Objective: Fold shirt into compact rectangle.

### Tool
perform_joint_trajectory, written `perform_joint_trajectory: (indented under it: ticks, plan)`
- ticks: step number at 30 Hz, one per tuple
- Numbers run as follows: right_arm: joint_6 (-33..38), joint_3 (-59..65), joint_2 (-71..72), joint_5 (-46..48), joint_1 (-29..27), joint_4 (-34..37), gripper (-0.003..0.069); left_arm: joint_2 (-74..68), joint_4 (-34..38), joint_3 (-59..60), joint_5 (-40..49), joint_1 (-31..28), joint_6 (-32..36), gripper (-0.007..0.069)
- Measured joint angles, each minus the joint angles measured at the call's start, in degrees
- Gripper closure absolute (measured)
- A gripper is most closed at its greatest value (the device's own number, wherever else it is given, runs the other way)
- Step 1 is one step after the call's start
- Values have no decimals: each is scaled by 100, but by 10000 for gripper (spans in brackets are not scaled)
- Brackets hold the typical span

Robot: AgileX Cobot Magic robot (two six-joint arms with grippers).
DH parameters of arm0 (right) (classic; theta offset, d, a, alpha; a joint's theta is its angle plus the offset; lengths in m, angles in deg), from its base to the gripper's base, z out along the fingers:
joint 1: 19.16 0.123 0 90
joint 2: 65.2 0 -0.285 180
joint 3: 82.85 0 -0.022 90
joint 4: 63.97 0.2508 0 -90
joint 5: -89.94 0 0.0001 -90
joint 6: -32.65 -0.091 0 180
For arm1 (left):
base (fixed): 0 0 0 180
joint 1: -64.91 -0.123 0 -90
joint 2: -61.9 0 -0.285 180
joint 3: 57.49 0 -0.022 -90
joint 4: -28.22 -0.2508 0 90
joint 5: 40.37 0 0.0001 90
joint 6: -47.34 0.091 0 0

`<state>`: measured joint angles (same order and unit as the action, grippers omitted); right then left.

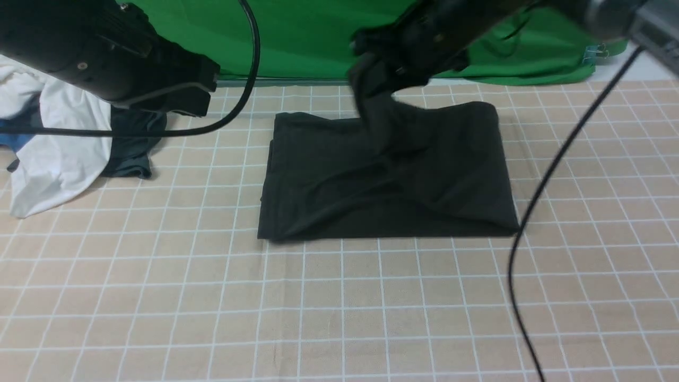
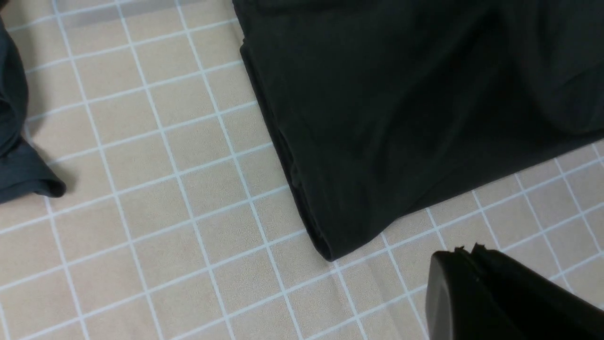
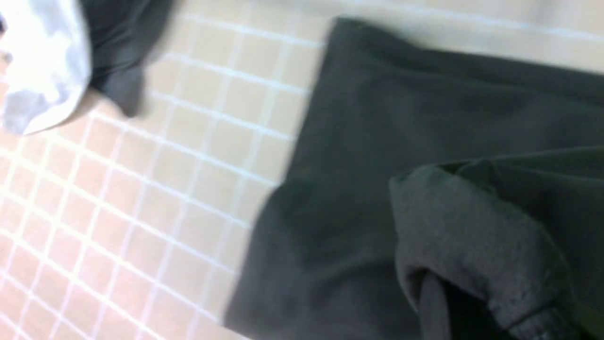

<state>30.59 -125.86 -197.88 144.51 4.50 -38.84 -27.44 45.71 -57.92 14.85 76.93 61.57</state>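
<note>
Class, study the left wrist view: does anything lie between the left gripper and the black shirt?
Nothing visible does. Only bare checked tablecloth separates the shut left gripper from the nearest corner of the shirt.

**A robot test lab, dressed for the camera**

A green backdrop [image 1: 318, 37] hangs behind the tabletop [image 1: 371, 318], held at one corner by a small clip [image 1: 597, 52]. The tabletop wears a beige cloth ruled in white squares (the same grid shows in both wrist views). The black left arm [image 1: 79, 48] and right arm [image 1: 451, 26] reach in from above, trailing loose cables [image 1: 551, 175]. A heap of white, blue and grey clothes [image 1: 58, 143] lies at the left, apart from the black shirt [image 1: 387, 175].
</note>
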Motion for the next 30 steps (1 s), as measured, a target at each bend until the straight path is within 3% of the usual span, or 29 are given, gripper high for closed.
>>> perform_joint_trajectory:
  ticks: [8, 12, 15, 18, 20, 23, 28, 30]
  plan:
    - [-301, 0, -657, -1159, 506, 131, 526, 0, 24, 0, 0, 0, 0, 606]
    - [-488, 0, -774, -1734, 649, 237, 448, 0, 44, 0, 0, 0, 0, 606]
    - [-545, 0, -813, -2193, 817, 326, 312, 0, 44, 0, 6, 0, 0, 606]
    - [-384, -32, -813, -2188, 876, 360, 223, 0, 44, 0, 12, 0, 19, 606]
    - [-78, -61, -806, -1944, 848, 360, 209, 0, 44, 0, 24, 0, 19, 606]
    - [462, -125, -701, -1313, 695, 168, 258, 0, 44, 0, 79, 0, 19, 606]
    - [684, -231, -444, -490, 244, -661, 562, 0, 44, 0, 130, 0, 19, 606]
    - [684, -237, -465, -261, 118, -776, 608, 0, 44, 1, 130, 0, 19, 606]
